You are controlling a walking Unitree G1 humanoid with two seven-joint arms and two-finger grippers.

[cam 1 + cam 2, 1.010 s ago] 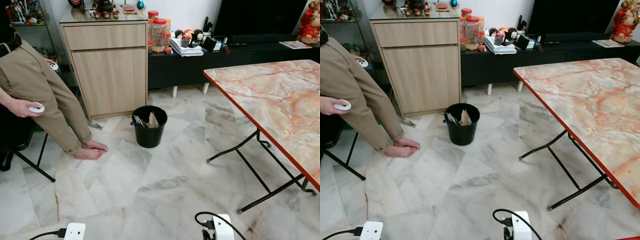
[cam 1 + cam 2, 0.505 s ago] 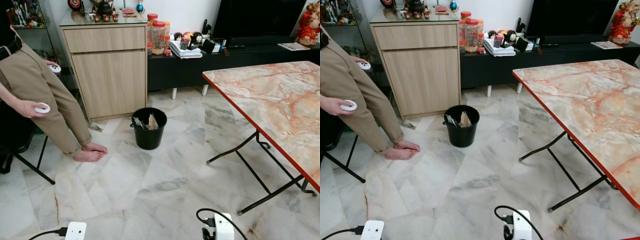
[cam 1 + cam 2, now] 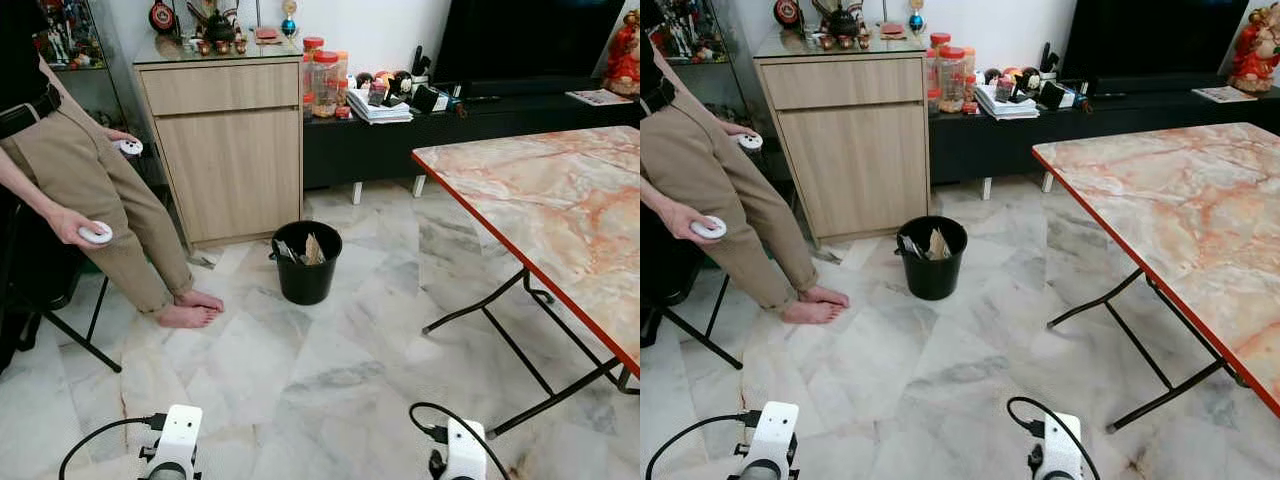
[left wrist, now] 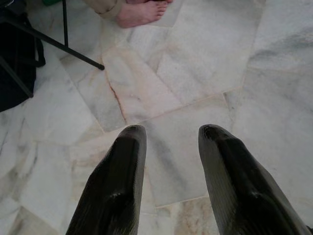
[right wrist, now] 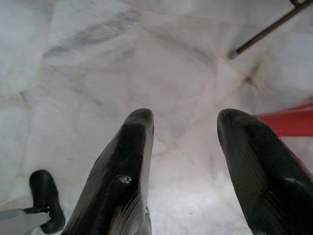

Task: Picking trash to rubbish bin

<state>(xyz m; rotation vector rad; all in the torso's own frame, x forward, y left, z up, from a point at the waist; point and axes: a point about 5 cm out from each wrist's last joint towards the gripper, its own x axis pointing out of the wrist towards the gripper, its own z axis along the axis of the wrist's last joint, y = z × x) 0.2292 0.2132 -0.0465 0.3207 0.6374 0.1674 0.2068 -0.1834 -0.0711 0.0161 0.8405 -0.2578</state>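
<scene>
Right now the big marble floor (image 3: 300, 370) spreads out in front of the robot. At about 3 o'clock stands the pink marble table (image 3: 560, 220) with a red edge and thin black legs. At about 11 o'clock is a wooden cabinet (image 3: 225, 140), and a low black TV stand (image 3: 480, 125) runs along the wall at 1 o'clock. A person (image 3: 80, 170) sits at 9 o'clock with bare feet on the floor, holding a small white controller (image 3: 96, 235).

The rubbish bin (image 3: 306, 263) is small, round and black. It sits on the floor at 12 o'clock, just in front of the cabinet, well apart from the robot. Some paper trash (image 3: 313, 248) already pokes out of its top.

Both arms hang low. The left gripper (image 4: 168, 147) points down at bare floor, its two black fingers spread apart with nothing between them. The right gripper (image 5: 186, 142) is the same, fingers apart and holding nothing, with a table leg (image 5: 266, 30) near it.

I cannot see any loose trash on the floor or on the table. So the job looks done, or the robot is hunting for more. To do this step well, it should look around slowly, keep its feet away from the table legs and the person's feet, and keep the bin in sight
</scene>
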